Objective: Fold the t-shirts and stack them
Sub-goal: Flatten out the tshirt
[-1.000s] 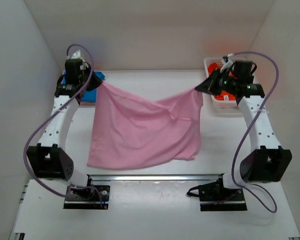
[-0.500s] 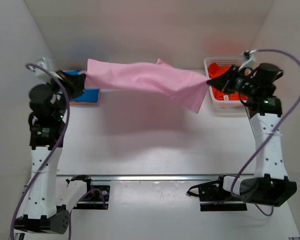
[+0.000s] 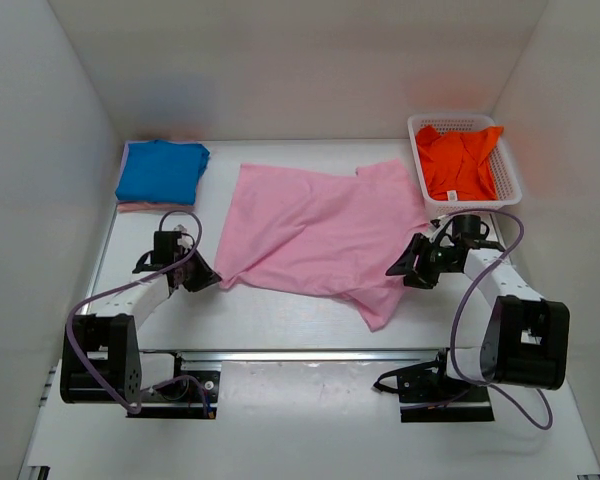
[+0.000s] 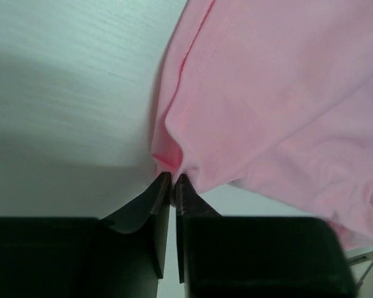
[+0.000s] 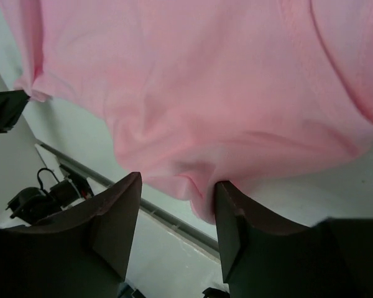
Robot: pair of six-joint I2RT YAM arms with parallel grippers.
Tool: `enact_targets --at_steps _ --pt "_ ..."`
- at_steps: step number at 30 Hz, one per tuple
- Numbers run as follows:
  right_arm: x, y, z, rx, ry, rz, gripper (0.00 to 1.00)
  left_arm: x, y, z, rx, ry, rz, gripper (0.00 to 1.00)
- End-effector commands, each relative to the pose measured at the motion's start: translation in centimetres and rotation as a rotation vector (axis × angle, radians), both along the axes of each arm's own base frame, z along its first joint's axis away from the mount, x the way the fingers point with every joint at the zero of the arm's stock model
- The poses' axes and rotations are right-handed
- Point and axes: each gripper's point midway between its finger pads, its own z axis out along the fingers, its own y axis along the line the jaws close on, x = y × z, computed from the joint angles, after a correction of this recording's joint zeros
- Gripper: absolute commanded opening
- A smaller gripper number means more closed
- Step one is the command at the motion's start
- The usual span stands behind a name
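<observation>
The light pink t-shirt (image 3: 310,225) lies spread on the table's middle, with a loose tail toward the front right. My left gripper (image 3: 205,280) sits low at the shirt's near left corner. In the left wrist view its jaws (image 4: 173,177) are a thin slit apart, with the pink t-shirt's (image 4: 267,93) bunched corner pinched at the tips. My right gripper (image 3: 398,268) is at the shirt's right edge, and in the right wrist view it (image 5: 177,183) stands wide open. The pink t-shirt's (image 5: 205,81) hem rests loose against one finger. The blue t-shirt (image 3: 162,170) lies folded at the back left. The orange t-shirt (image 3: 460,160) fills the basket.
The white lattice basket (image 3: 511,180) stands at the back right corner. A thin pink edge (image 3: 130,207) shows under the blue shirt. A metal rail (image 3: 310,354) runs along the front between the arm bases. White walls close in the left, back and right.
Both arms came down from holding the pink shirt stretched in the air at the back. The shirt now lies flat on the table. The right gripper has opened and let go.
</observation>
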Motion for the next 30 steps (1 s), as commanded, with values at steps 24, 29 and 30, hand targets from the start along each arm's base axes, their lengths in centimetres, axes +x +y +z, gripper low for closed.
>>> enact_targets --at_steps 24,29,30 --pt "-7.2 -0.2 -1.7 -0.289 -0.009 -0.058 0.60 1.5 -0.9 3.2 -0.031 -0.189 -0.007 0.00" --pt "-7.1 0.7 -2.3 -0.252 -0.028 -0.107 0.60 1.4 -0.9 3.5 -0.039 -0.208 0.002 0.00" --pt "-7.3 0.8 -3.0 -0.251 -0.023 -0.114 0.59 1.6 -0.8 3.7 -0.037 -0.216 0.001 0.00"
